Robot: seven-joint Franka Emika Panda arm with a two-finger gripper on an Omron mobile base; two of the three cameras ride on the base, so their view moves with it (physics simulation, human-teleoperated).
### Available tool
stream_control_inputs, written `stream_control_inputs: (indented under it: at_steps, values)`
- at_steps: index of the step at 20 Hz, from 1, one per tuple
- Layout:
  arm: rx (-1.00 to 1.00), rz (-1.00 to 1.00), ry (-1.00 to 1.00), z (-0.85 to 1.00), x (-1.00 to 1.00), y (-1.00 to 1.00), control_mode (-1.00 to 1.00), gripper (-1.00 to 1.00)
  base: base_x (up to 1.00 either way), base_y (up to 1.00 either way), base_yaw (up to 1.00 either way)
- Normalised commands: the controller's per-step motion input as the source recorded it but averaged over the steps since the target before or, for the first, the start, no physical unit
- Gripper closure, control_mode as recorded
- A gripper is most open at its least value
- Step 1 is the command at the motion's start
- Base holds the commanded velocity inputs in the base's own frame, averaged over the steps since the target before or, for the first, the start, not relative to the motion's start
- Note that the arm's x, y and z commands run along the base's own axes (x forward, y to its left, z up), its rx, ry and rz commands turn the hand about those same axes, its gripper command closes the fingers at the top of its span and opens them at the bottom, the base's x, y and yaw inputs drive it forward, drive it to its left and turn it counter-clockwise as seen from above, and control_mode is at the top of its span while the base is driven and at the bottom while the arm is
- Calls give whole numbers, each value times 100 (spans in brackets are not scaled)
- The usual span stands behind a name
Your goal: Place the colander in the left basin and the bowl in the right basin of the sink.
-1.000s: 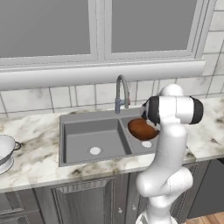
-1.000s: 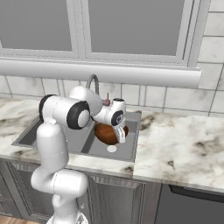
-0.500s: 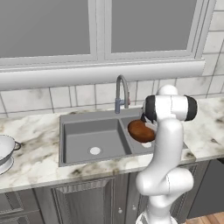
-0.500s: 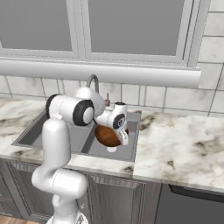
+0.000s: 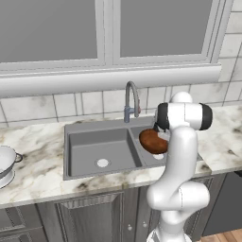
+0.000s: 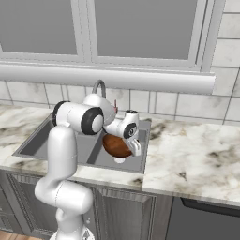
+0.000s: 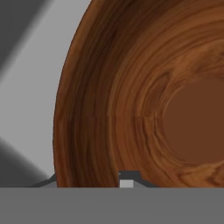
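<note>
Looking from the left base camera, we see the sink [image 5: 101, 149] set in a marble counter [image 5: 38, 170], with the left basin [image 5: 94, 156] bare but for its pale drain. The bowl [image 5: 152, 141] sits tilted in the right basin [image 5: 163, 158], its reddish-brown underside turned toward us and partly hidden by our white arm. The colander [image 5: 6, 163] stands on the counter at the far left edge, well apart from the sink. A grey faucet [image 5: 132, 100] arches up behind the ridge between the two basins.

From the right base camera, the bowl [image 6: 116, 146] is again tilted in the right basin [image 6: 136, 159], above the pale drain. Our gripper [image 6: 133, 147] is at the bowl's right rim; we cannot tell from this side how far apart its fingers stand.

Through the hand camera, the bowl's [image 7: 148, 96] wood-grained inside curves across the frame, with grey basin wall [image 7: 30, 87] to its left. One finger tip [image 7: 127, 178] rises at the bottom against the bowl's inside. We cannot tell whether the fingers are clamped on the rim or just apart from it.
</note>
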Motion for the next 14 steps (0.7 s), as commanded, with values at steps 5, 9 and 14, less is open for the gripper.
stream_control_inputs:
  at_steps: [5, 9, 14]
  values:
    - [0, 1, 1, 0, 0, 0, -100, -100, 0, 0, 0]
    - [0, 0, 0, 0, 0, 0, -100, -100, 0, 0, 0]
    - [0, 0, 0, 2, 0, 0, -100, -100, 0, 0, 0]
